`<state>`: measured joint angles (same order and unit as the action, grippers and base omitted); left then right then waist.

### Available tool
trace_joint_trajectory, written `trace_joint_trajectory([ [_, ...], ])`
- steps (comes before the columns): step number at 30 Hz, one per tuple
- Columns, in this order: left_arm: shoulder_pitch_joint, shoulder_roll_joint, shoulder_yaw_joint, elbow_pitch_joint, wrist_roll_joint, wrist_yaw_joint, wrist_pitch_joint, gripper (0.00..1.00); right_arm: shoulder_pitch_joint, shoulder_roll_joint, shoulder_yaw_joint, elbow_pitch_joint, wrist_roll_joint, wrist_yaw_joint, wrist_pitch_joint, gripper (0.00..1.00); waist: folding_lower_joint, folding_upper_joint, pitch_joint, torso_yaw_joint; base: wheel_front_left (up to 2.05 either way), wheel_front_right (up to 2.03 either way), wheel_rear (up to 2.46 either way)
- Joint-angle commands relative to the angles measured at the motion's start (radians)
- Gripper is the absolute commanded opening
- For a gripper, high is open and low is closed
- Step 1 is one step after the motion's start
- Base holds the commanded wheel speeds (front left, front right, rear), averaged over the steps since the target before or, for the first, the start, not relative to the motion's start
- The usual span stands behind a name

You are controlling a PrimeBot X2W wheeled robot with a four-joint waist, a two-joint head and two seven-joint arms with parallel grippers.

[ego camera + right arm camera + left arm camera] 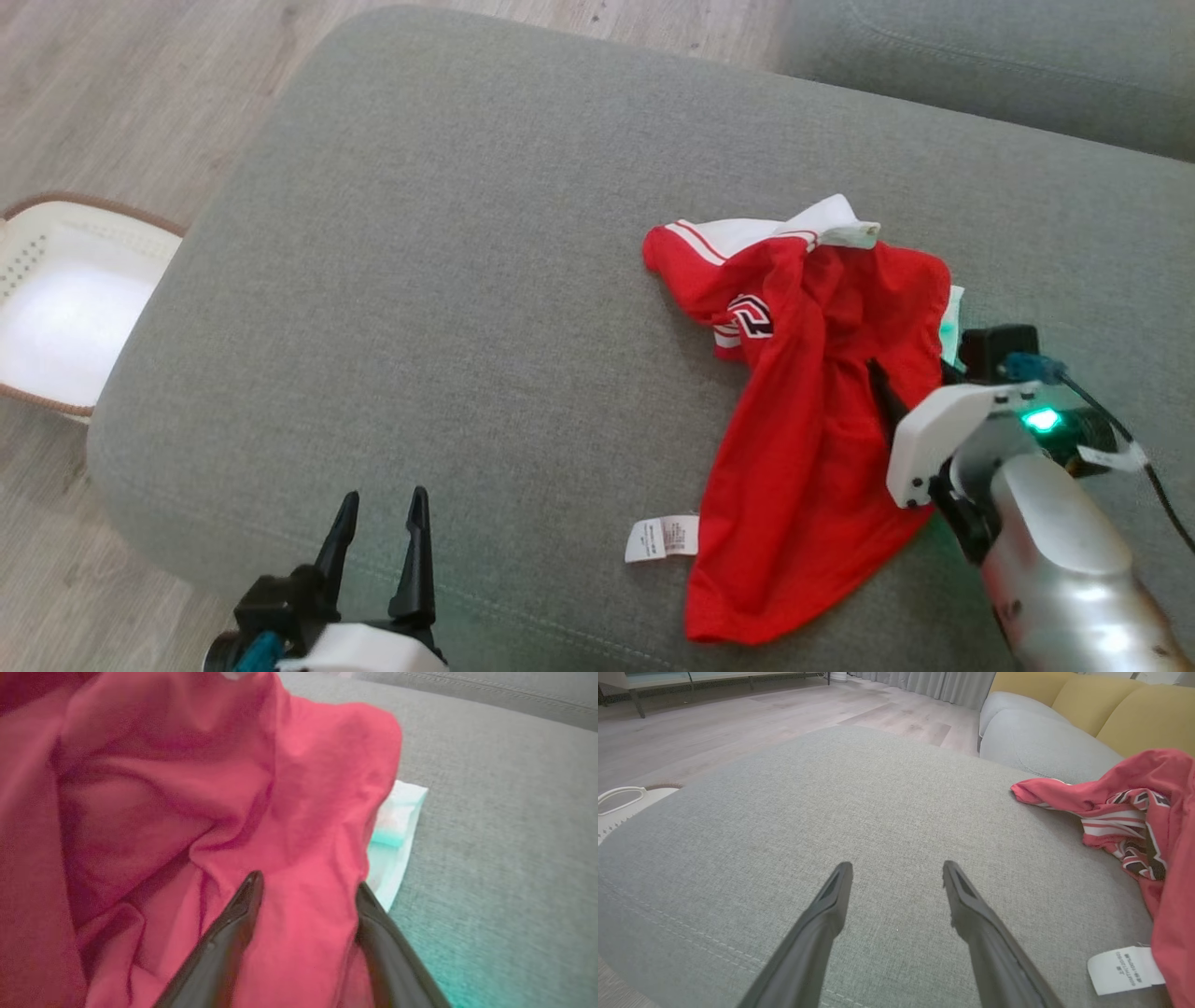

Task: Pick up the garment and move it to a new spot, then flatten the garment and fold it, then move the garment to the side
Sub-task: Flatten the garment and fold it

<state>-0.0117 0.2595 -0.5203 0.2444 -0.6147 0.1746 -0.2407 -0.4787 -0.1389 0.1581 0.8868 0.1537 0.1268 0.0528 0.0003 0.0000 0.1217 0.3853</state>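
R gripper (308,882): fingers spread wide, planted on the red garment (803,420), cloth lying slack between them; nothing pinched, so released. L gripper (383,499): also spread, empty, hovering over the near edge of the grey cushion (467,280), well apart from the cloth. Garment sits on the cushion's right half, crumpled: sleeve w/ white stripes and a black-and-white emblem bunched at the far end, body trailing toward the near edge, care tag (663,539) lying flat on the cushion at the hem. Progress, as judged: whether the relocation step is complete cannot be confirmed from this position alone; flattening not yet done (deep creases throughout), no fold made, no move to the side. Most of the task remains. Pale white-teal piece (397,826) pokes out under the garment's right edge; possibly a lining or label, view too blurred to say. Count: garments 1; grippers 2; white tags 1 (hem); grey cushions 2, incl. far cushion (1008,65); basket (56,308) 1, on the floor at left.
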Motion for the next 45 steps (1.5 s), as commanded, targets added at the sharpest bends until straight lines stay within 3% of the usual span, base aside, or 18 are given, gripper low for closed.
trace_joint_trajectory([
  [1,-0.045,0.001,0.032,-0.024,0.014,-0.005,-0.017,1.0,-0.042,0.002,0.031,-0.01,0.006,0.004,-0.01,0.0,-0.0003,0.0,-0.001,-0.001,0.0,0.0,0.0],
  [7,-0.045,-0.002,0.04,-0.02,0.018,-0.007,-0.019,1.0,-0.122,-0.045,0.092,0.035,0.006,0.004,-0.08,0.0,-0.0003,0.0,-0.016,-0.028,0.0,0.0,0.0],
  [12,-0.049,-0.007,0.037,-0.02,0.024,-0.013,-0.019,1.0,-0.201,-0.146,0.128,0.057,-0.018,0.004,-0.094,0.0,-0.0003,0.0,-0.022,-0.032,0.0,0.0,0.0],
  [21,-0.068,-0.017,0.033,-0.02,0.034,-0.026,-0.02,1.0,-0.353,-0.273,0.089,0.128,-0.105,0.004,-0.12,0.0,-0.0003,0.0,0.02,-0.008,0.0,0.0,0.0],
  [22,-0.071,-0.019,0.033,-0.018,0.035,-0.028,-0.02,1.0,-0.364,-0.276,0.078,0.143,-0.121,0.004,-0.122,0.07,-0.0003,0.0,0.024,-0.005,0.0,0.0,0.0],
  [23,-0.073,-0.02,0.034,-0.016,0.035,-0.029,-0.02,1.0,-0.371,-0.275,0.067,0.158,-0.134,0.004,-0.122,0.8,-0.0003,0.0,0.027,-0.003,0.0,0.0,0.0],
  [24,-0.075,-0.023,0.035,-0.014,0.036,-0.03,-0.02,1.0,-0.377,-0.274,0.057,0.172,-0.148,0.004,-0.125,1.0,-0.0003,0.0,0.029,-0.002,0.0,0.0,0.0],
  [31,-0.077,-0.031,0.042,-0.001,0.041,-0.031,-0.021,1.0,-0.406,-0.209,-0.017,0.224,-0.169,0.004,-0.172,1.0,-0.0003,0.0,0.021,-0.003,0.0,0.0,0.0],
  [33,-0.072,-0.032,0.043,0.003,0.042,-0.033,-0.021,1.0,-0.433,-0.164,-0.032,0.234,-0.147,0.004,-0.165,1.0,-0.0003,0.0,0.007,-0.004,0.0,0.0,0.0],
  [38,-0.072,-0.036,0.04,0.01,0.043,-0.04,-0.021,1.0,-0.475,-0.092,0.005,0.261,-0.065,0.004,-0.109,1.0,-0.0003,0.0,-0.001,0.004,0.0,0.0,0.0],
  [45,-0.081,-0.055,0.039,0.011,0.048,-0.046,-0.021,1.0,-0.484,-0.069,0.105,0.287,0.062,0.004,0.01,1.0,-0.0003,0.0,0.023,0.045,0.0,0.0,0.0],
])
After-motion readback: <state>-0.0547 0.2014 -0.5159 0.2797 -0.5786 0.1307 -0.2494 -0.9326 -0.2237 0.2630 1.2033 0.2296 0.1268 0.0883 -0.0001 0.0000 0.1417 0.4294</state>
